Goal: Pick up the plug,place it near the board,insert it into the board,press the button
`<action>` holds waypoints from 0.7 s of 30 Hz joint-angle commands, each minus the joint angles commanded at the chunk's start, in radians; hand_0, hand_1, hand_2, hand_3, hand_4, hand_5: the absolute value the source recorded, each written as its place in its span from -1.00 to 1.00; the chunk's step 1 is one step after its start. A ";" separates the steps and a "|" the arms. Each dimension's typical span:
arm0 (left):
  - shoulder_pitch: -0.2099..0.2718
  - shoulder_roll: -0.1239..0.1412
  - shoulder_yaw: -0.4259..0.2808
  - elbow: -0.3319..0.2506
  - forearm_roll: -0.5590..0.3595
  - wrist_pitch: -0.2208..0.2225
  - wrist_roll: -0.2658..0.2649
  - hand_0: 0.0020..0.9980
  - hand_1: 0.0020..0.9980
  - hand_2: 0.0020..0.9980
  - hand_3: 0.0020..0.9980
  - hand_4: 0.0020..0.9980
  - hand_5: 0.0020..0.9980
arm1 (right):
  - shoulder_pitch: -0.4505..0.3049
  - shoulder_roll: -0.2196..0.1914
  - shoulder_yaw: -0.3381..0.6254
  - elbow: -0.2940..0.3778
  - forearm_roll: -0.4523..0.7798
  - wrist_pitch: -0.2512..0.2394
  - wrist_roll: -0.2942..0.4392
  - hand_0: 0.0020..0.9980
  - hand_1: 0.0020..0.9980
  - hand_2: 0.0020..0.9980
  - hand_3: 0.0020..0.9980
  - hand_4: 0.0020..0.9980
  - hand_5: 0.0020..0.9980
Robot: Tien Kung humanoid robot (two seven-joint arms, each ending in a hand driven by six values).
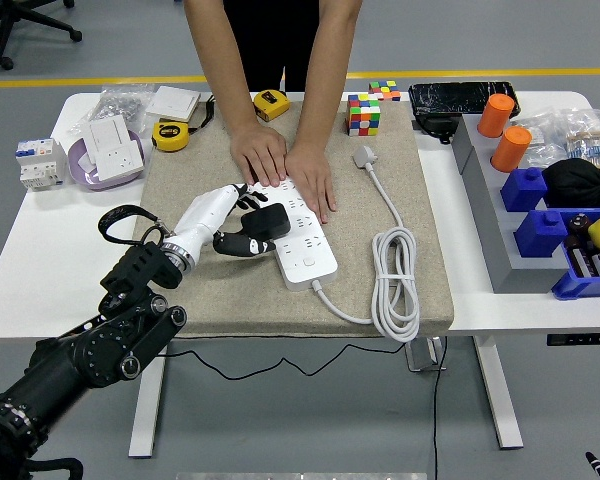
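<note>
Nearest the camera, the left hand [230,222] has its fingers closed around the black plug [265,220], holding it at the left edge of the white board [298,232], seemingly lining it up with a socket. Beyond, a person's hands [285,165] press the board's far end flat on the beige mat [380,290], probably steadying it. A coiled white cable [395,280], a Rubik's cube [363,113] and tape measures [170,135] lie clear on the counter [40,260].

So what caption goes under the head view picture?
Left hand holds black plug at white board; person's hands steady it.
</note>
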State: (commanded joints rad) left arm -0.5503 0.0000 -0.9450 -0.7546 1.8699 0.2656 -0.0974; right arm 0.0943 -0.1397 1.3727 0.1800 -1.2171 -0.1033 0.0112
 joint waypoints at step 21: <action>-0.008 0.000 0.037 0.019 -0.051 0.048 0.012 -0.37 -0.07 -0.03 0.03 0.43 -0.84 | 0.001 -0.002 -0.007 0.000 -0.001 0.001 -0.001 0.52 0.53 0.50 0.59 1.00 0.89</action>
State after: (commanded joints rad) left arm -0.5579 0.0000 -0.9076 -0.7354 1.8185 0.3141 -0.0857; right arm 0.0950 -0.1419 1.3658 0.1800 -1.2179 -0.1023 0.0101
